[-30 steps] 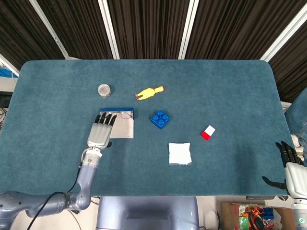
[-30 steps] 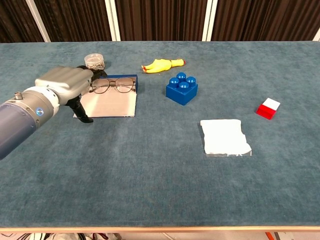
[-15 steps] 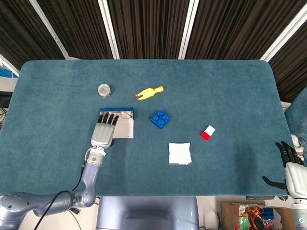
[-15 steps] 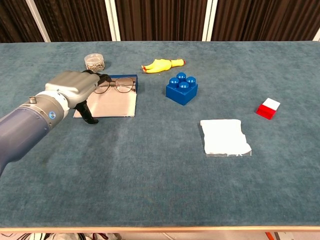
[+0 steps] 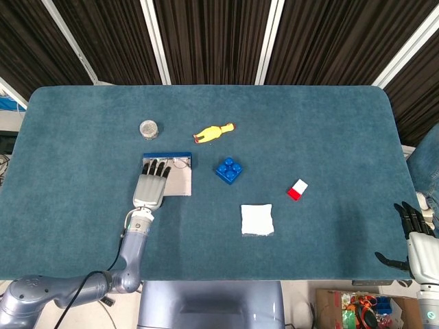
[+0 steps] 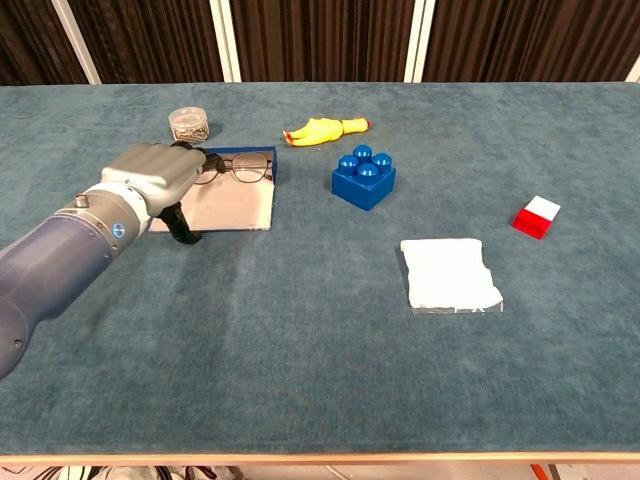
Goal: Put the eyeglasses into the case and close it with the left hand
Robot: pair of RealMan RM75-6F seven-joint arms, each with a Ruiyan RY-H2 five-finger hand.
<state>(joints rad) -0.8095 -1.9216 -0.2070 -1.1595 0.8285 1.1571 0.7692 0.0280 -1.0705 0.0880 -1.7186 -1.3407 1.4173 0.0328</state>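
Note:
The open case [image 5: 180,184] lies left of the table's middle, its pale flat lid [image 6: 235,208] toward me and its blue tray [image 5: 169,157] at the far edge. Thin-rimmed eyeglasses [image 6: 246,168] lie in the blue tray. My left hand [image 6: 150,176] rests palm down over the left part of the lid, fingertips reaching the left lens, thumb hanging down apart from them; it pinches nothing. In the head view this left hand [image 5: 150,189] covers the lid's left half. My right hand [image 5: 415,235] hangs off the table's near right edge, fingers apart, holding nothing.
A small jar [image 6: 188,123] stands behind the case. A yellow rubber chicken [image 6: 325,129] lies further back, a blue block [image 6: 364,177] right of the case. A white folded cloth [image 6: 449,274] and a red-and-white block [image 6: 537,216] lie to the right.
My left hand has slid to the right and a little forward over the case lid, its fingertips now at the glasses' left lens. The glasses and the right hand have stayed put.

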